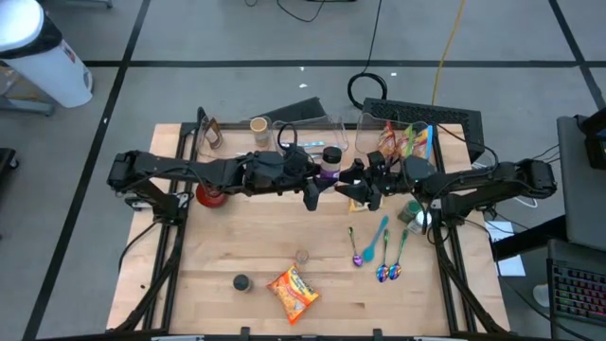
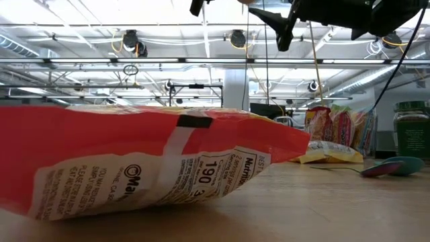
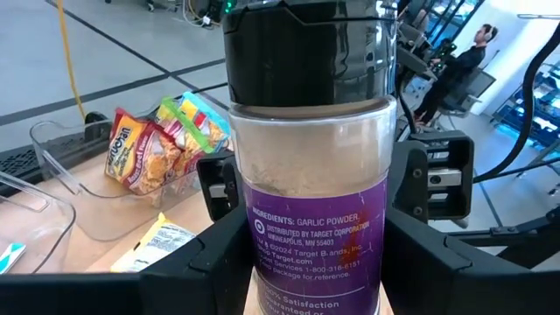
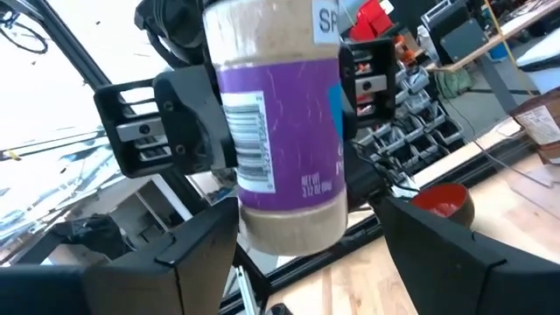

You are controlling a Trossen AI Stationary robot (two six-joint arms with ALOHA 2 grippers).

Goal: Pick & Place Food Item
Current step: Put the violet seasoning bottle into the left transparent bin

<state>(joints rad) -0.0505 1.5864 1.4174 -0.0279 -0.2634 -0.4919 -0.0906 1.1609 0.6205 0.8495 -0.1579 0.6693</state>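
Mid-air handover over the far middle of the tabletop (image 1: 237,246): the garlic powder jar (image 1: 330,163) is up between both arms. The left end effector (image 3: 319,219) is clamped on it; the right end effector (image 4: 306,223) straddles it, fingers spread, apparently not touching. Picking is done; passing and placing remain, I'd say.

Robotics lab or industrial hall: bare grey concrete floor (image 1: 237,38) marked with dark tape lines, exposed white ceiling trusses (image 2: 201,62), loose black cables (image 1: 374,85), wooden worktable (image 1: 284,237).
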